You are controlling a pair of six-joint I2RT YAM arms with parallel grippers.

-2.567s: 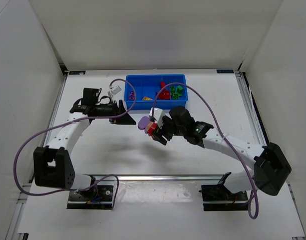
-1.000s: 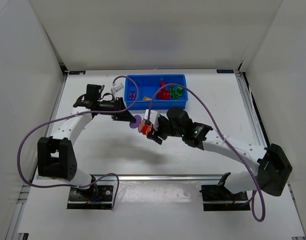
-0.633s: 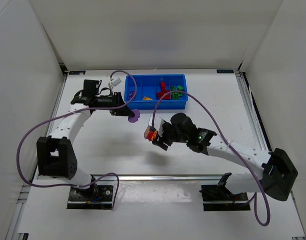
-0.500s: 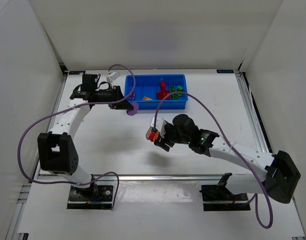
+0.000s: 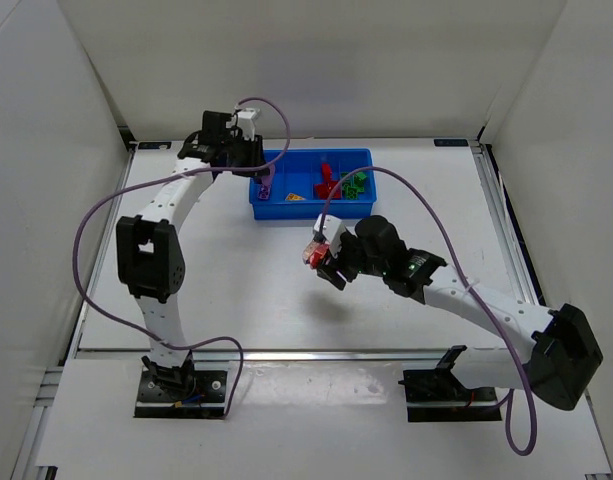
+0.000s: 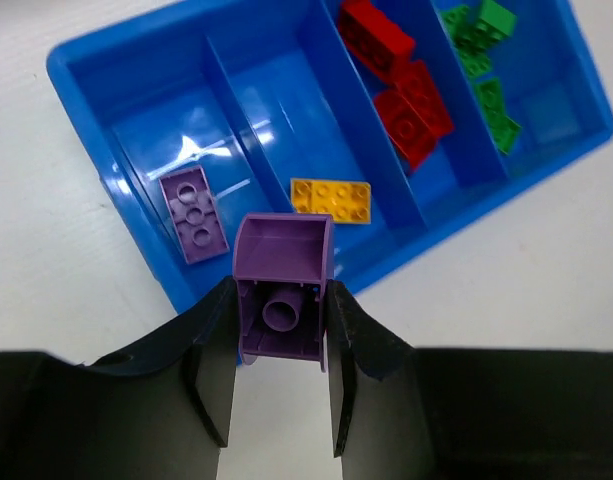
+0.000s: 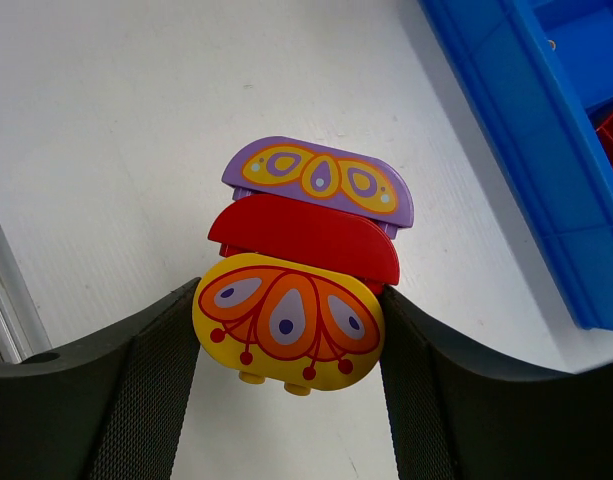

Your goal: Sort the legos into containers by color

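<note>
My left gripper (image 5: 264, 182) (image 6: 281, 325) is shut on a purple curved lego (image 6: 283, 268), hanging over the near-left edge of the blue tray (image 5: 286, 212) (image 6: 136, 110). The tray's four containers hold a flat purple lego (image 6: 194, 212), a yellow one (image 6: 331, 197) (image 5: 296, 196), red ones (image 6: 401, 90) (image 5: 328, 183) and green ones (image 6: 483, 55) (image 5: 356, 182), one color each. My right gripper (image 5: 321, 255) (image 7: 288, 305) is shut on a stack of three rounded legos above the table, in front of the tray: a yellow one (image 7: 286, 325) between the jaws, then a red (image 7: 306, 235) and a purple one (image 7: 321, 175).
The tray's corner (image 7: 526, 130) lies up and to the right of the stack in the right wrist view. Purple cables loop over both arms. White walls close the table on three sides, and a metal rail (image 5: 286, 352) runs along its near edge.
My left gripper has carried the purple lego from in front of the tray over the tray's left end. My right gripper has shifted slightly right with its stack.
</note>
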